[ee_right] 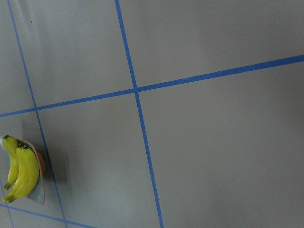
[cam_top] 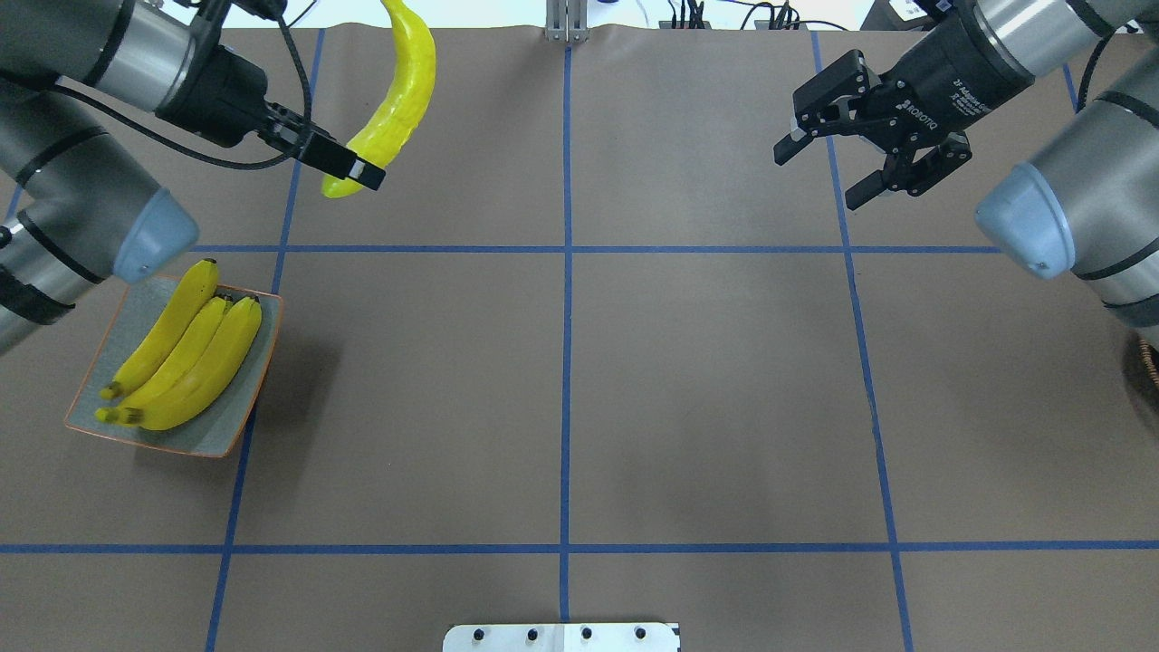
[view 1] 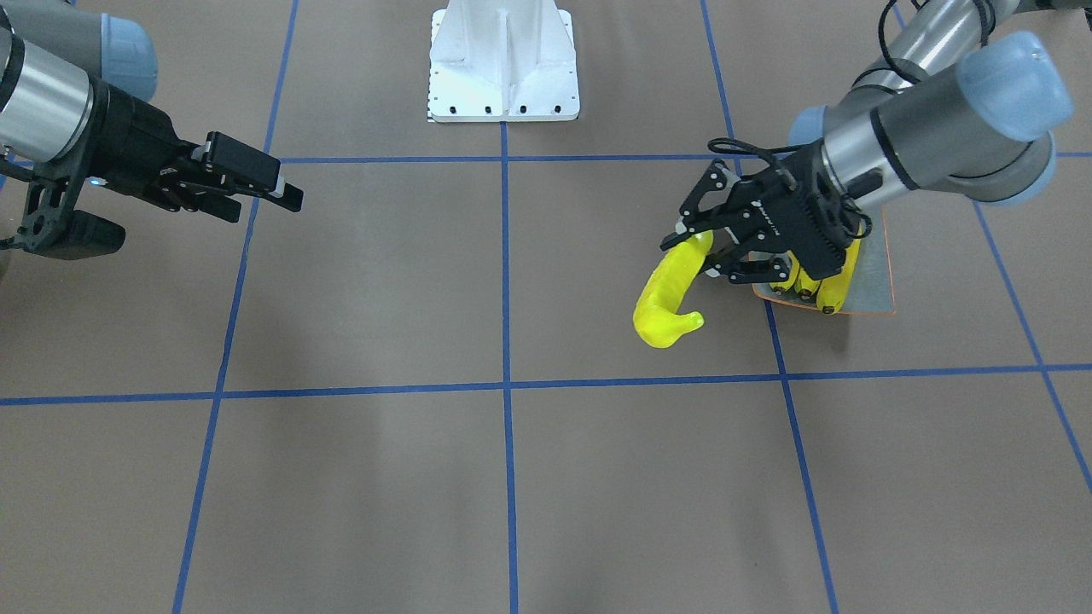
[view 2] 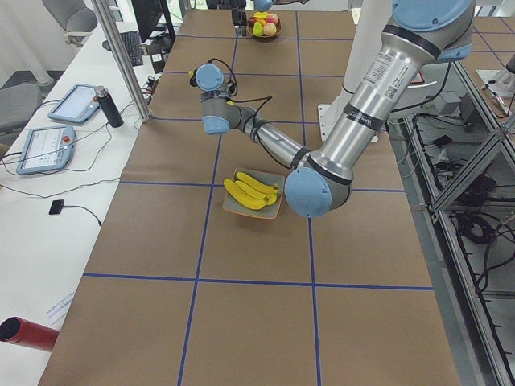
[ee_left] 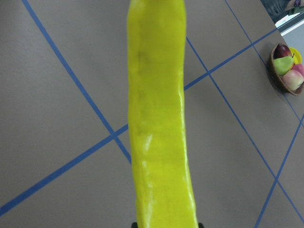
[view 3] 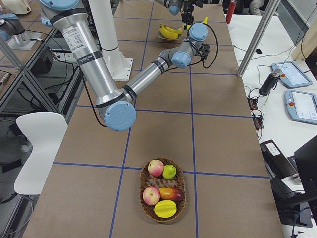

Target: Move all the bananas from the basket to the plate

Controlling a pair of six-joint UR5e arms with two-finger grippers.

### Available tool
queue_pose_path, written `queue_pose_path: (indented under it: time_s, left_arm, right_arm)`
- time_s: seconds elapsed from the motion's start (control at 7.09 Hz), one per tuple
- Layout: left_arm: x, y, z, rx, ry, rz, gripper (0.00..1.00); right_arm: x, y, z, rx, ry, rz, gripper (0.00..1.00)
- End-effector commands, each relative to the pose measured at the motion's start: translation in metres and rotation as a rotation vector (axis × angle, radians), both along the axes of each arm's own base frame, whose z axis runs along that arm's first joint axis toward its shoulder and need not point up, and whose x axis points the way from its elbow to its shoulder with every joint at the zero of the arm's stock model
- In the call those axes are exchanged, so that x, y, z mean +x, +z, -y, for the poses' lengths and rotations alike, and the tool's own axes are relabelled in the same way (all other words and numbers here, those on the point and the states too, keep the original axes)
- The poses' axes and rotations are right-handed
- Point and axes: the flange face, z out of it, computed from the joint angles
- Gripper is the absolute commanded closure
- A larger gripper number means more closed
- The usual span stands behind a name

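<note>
**One banana (cam_top: 403,91) in the air, three bananas (cam_top: 186,362) on the plate (cam_top: 231,426)**

I see my left gripper (cam_top: 362,172) squeezing tight on one end of the yellow banana. It holds the banana up in the air over the brown table (cam_top: 579,407), near the plate. The three bananas lie side by side on the plate, touching. My right gripper (cam_top: 819,177) has its fingers spread wide with nothing in them. The basket (view 3: 143,181) sits at the table's right end with other fruit in it.
</note>
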Motion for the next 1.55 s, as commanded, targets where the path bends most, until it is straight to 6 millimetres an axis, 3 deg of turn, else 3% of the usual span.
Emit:
queue_pose_path:
  time_s: [0.0,0.42,0.7,0.99,1.41]
  left_arm:
    - [-0.053,0.079,0.005,0.241,-0.022,0.110,1.00]
    - [-0.071,0.133,0.002,0.485,-0.047,0.247,1.00]
    - [-0.087,0.147,-0.017,0.564,0.001,0.322,1.00]
    - [-0.108,0.126,-0.059,0.684,0.053,0.583,1.00]
    - [-0.129,0.170,-0.074,0.782,0.109,0.814,1.00]
  right_arm:
    - [-0.001,0.006,0.004,-0.012,0.005,-0.008,0.00]
    - [0.000,0.009,0.006,-0.022,0.011,-0.013,0.00]
    - [0.008,0.019,0.010,-0.031,0.035,-0.027,0.00]
    - [0.012,0.028,0.006,-0.041,0.042,-0.033,0.00]
    - [0.014,0.030,0.000,-0.050,0.043,-0.034,0.00]
